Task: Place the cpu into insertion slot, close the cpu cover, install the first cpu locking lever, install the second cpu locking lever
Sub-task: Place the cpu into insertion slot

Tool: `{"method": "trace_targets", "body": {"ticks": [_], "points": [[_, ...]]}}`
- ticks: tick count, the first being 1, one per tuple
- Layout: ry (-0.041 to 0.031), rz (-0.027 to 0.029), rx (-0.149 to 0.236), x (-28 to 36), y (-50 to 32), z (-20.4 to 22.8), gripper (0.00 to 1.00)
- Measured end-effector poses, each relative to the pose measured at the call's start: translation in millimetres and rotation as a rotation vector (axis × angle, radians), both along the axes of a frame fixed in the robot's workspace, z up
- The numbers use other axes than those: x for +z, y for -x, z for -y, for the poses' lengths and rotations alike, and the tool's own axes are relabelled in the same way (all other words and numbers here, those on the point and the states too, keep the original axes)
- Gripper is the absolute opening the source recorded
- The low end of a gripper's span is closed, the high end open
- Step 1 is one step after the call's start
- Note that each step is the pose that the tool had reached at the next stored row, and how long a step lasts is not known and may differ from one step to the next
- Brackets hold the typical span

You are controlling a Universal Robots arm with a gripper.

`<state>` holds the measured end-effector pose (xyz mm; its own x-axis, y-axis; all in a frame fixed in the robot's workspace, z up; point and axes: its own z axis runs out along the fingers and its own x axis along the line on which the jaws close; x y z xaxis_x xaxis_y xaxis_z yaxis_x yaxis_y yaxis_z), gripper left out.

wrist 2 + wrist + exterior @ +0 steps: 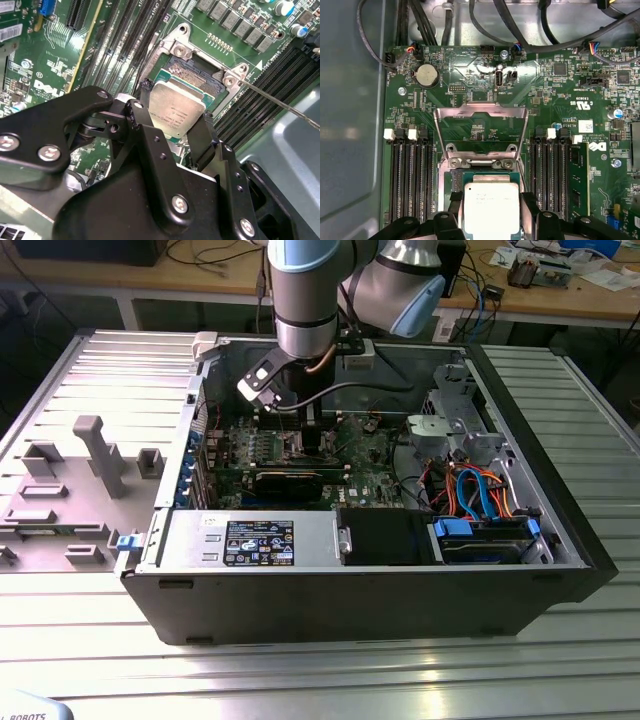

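My gripper (175,120) is shut on the cpu (178,111), a flat square chip with a silver-grey top, its black fingers (145,97) pressing two opposite edges. The cpu hangs over the insertion slot (194,75), whose dark pin field shows beyond the chip's far edge; I cannot tell whether they touch. In the first wrist view the cpu (491,206) sits between the fingertips (456,207), and the cpu cover (480,107) stands swung open behind the slot. A thin wire locking lever (280,102) sticks out beside the slot. In the exterior view the gripper (305,435) reaches down into the open computer case.
Long memory slots (410,180) flank the slot on both sides. A black expansion card (290,480), a power supply (250,540) and a drive cage with blue and orange cables (480,500) crowd the case. Cables (485,30) run along the case wall. A grey fixture (90,455) stands outside.
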<state>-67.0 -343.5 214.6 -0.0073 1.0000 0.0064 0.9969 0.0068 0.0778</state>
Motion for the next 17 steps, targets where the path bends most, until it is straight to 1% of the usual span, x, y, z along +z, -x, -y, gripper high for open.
{"method": "trace_targets", "body": {"ticks": [5,6,11,14,17], "points": [[-0.0052,-0.0001,0.007,-1.8,0.0,-1.4,0.54],[-0.0073,0.0,0.008,-2.1,0.0,-2.0,0.54],[-0.008,0.0,0.008,-5.6,1.6,-2.3,0.54],[-0.009,-0.0002,0.017,-8.7,2.1,-2.2,0.54],[-0.0092,0.0,0.017,-10.0,2.4,-2.3,0.54]]}}
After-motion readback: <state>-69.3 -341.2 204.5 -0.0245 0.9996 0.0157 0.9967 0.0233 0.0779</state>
